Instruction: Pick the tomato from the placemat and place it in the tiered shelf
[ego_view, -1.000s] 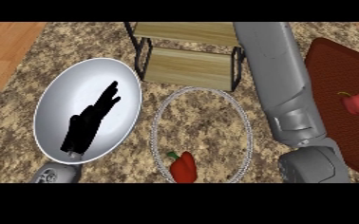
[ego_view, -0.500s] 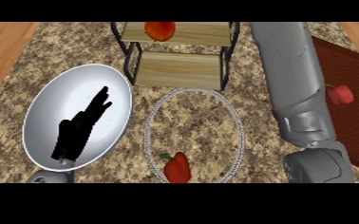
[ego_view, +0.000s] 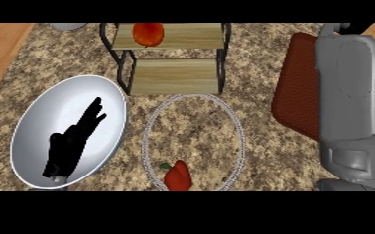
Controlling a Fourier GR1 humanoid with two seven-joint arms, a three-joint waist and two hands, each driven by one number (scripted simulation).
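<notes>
Red-orange round tomato sits on the top board of the two-tier wooden shelf with black metal frame, left of centre and off the dark red-brown placemat. It looks near-round, slightly taller than wide, so no clear long axis; stem end can't be made out.

Around it:
- large white oval plate at left
- see-through round plate with pale beaded rim in front of the shelf, holding a red pepper with its green stem toward upper left
- pepper cut off at the lower edge
- grey object clipped at top left, can't identify

Black left hand hangs over the white plate, fingers straight and slightly spread, holding nothing. Grey right forearm covers the placemat's right part; the right hand is out of frame past the top edge, so can't tell its fingers
</notes>
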